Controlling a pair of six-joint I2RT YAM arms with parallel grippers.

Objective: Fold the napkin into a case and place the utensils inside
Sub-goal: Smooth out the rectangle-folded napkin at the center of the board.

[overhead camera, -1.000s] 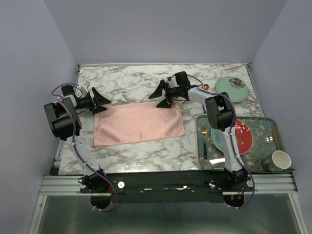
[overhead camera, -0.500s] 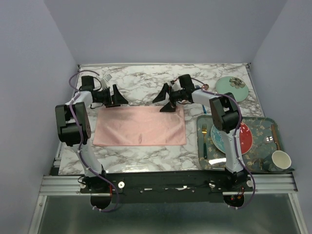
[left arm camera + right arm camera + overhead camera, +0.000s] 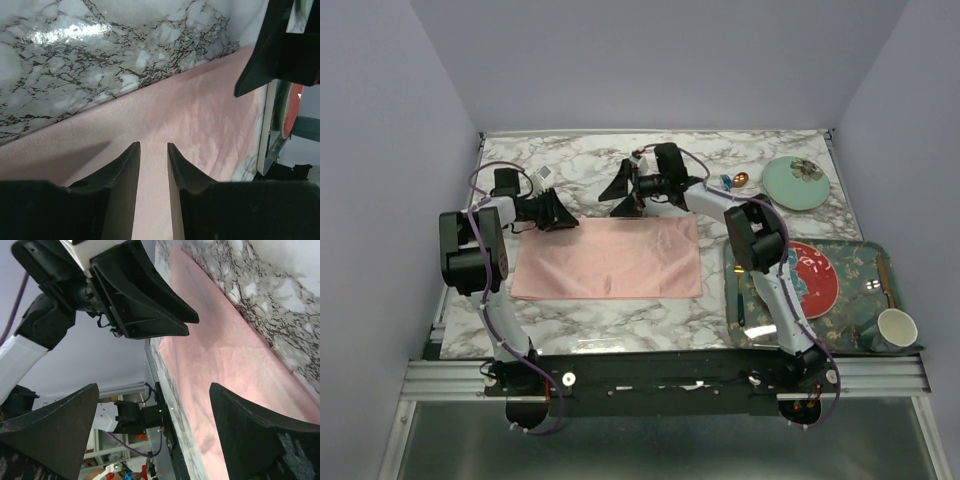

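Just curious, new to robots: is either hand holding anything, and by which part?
Right hand: wide open, nothing held. Left hand: fingers close together at the far edge of the napkin; a pinch cannot be told.

Our left gripper (image 3: 560, 214) has swung in from the napkin's (image 3: 610, 258) 9 o'clock edge, out toward 12 o'clock and then back a little, and now sits at the cloth's 10 o'clock corner. Its jaws, wide a second ago, have drawn in to a narrow gap. Our left arm's elbow has shifted toward 3 o'clock. Our right gripper (image 3: 618, 198) has slid toward 9 o'clock along the napkin's far edge, from right of the middle to about the middle. The napkin, skewed before, now lies squarer, its far edge nearly level.
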